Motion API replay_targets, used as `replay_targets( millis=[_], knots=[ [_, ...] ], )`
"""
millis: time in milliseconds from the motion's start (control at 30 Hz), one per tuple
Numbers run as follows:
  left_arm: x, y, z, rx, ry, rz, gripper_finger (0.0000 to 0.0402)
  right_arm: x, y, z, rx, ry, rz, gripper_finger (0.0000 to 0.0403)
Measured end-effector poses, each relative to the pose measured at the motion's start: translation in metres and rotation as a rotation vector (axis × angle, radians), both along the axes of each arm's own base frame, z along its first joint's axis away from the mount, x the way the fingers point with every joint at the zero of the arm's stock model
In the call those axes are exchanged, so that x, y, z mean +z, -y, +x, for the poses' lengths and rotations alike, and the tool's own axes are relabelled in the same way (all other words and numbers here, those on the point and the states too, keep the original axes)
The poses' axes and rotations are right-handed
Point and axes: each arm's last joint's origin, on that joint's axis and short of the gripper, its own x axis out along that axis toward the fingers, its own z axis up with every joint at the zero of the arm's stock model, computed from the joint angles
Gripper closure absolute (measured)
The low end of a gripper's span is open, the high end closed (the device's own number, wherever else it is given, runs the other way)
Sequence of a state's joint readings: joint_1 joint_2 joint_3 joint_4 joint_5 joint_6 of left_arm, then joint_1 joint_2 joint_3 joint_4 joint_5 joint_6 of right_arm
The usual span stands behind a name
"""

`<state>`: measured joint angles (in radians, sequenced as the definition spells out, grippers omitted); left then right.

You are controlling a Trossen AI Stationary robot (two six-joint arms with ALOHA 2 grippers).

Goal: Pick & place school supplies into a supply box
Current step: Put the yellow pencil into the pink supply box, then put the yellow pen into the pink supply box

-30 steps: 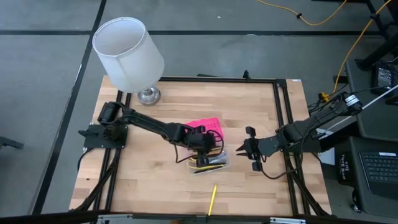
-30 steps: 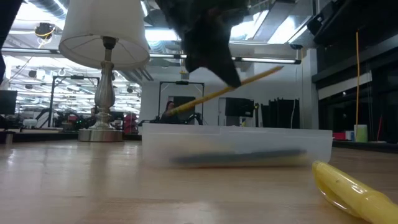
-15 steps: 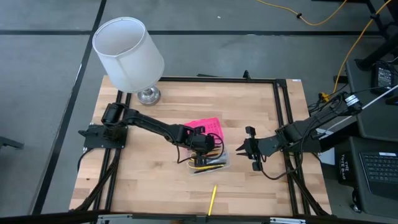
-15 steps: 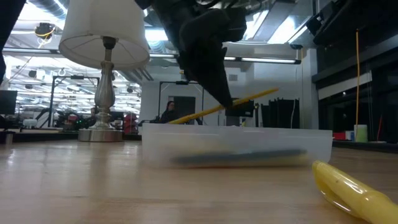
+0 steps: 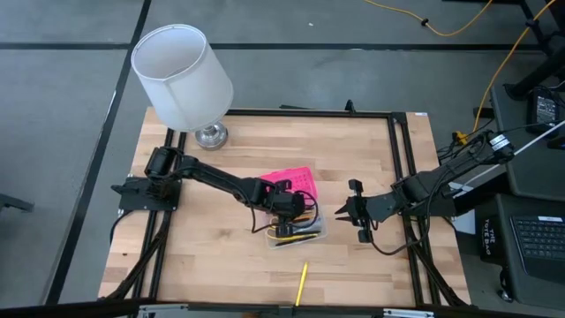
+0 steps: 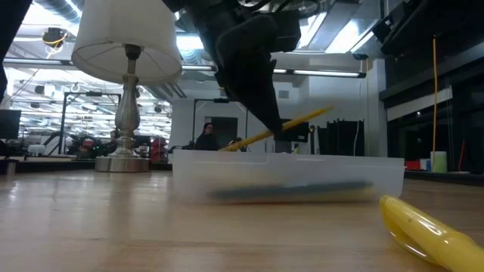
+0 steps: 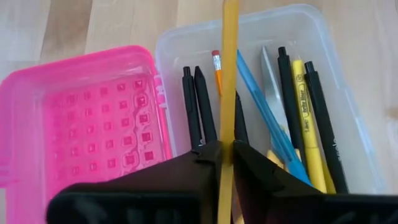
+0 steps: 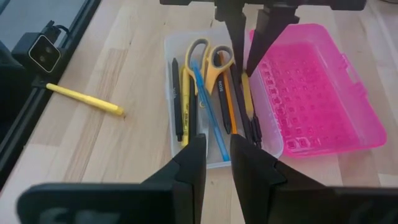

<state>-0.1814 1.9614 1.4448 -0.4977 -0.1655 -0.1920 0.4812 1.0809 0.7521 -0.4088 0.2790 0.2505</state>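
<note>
White-shaded lamp (image 5: 183,75) at the table's far left corner. Left gripper (image 5: 284,215) hangs over the supply box (image 5: 300,231), fingers pinched narrow on a yellow pencil (image 7: 229,93) held tilted above the clear base. Inside the base: black pens (image 7: 194,109), blue pen (image 7: 264,112), orange pencil (image 7: 217,71), yellow-handled scissors (image 8: 211,59). Pink lid (image 7: 93,121) lies open beside it. A loose yellow highlighter (image 5: 301,283) lies near the table's front edge. Right gripper (image 5: 350,214) waits just right of the box, fingers parted, empty.
</note>
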Motion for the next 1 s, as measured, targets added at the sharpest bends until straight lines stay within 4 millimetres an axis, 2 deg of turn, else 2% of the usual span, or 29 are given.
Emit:
replay_targets(
  millis=[267, 533, 733, 1000],
  knots=[
    [0.0, 0.0, 0.0, 0.014, 0.002, -0.001, 0.0313, 0.0, 0.0, 0.0, -0.001, 0.0, 0.002, 0.0324],
    [0.002, 0.005, 0.0, -0.009, -0.007, -0.082, 0.0298, 0.0, 0.0, 0.0, -0.001, 0.0, 0.002, 0.0324],
    [0.013, 0.019, 0.002, -0.029, 0.026, -0.1, 0.0297, 0.001, 0.0, 0.001, -0.002, 0.016, 0.011, 0.0324],
    [0.026, 0.05, 0.0, -0.105, 0.066, -0.111, 0.0297, 0.002, -0.001, 0.002, 0.0, 0.029, 0.016, 0.0324]
  ],
)
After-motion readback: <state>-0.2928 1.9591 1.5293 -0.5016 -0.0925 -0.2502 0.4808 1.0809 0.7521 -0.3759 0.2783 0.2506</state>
